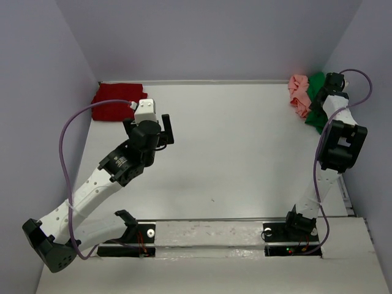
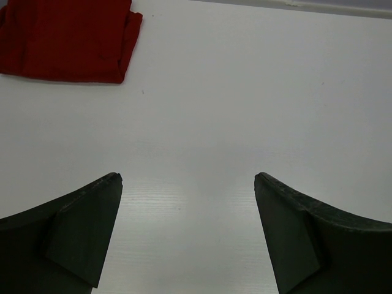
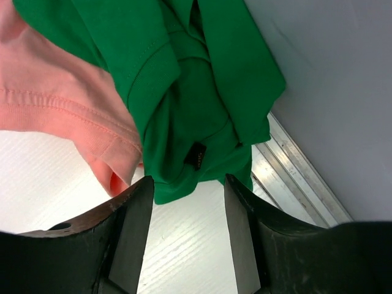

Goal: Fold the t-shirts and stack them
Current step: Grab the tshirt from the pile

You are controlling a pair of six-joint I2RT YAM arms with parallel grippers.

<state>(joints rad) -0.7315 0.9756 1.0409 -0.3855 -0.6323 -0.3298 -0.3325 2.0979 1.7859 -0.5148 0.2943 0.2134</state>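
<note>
Because the green t-shirt (image 3: 202, 92) lies crumpled against the salmon pink t-shirt (image 3: 49, 92) at the tabletop's (image 1: 245, 153) far right corner, the right gripper (image 3: 188, 179) straddles its hem, jaws half closed; grip unconfirmed. Left gripper (image 2: 187, 177) hangs wide open, empty, near the folded dark red t-shirt (image 2: 61, 37), far left corner.

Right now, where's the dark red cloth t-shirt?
Top view: the dark red cloth t-shirt lies folded in the far-left corner of the white table, just beyond the left end effector.
</note>
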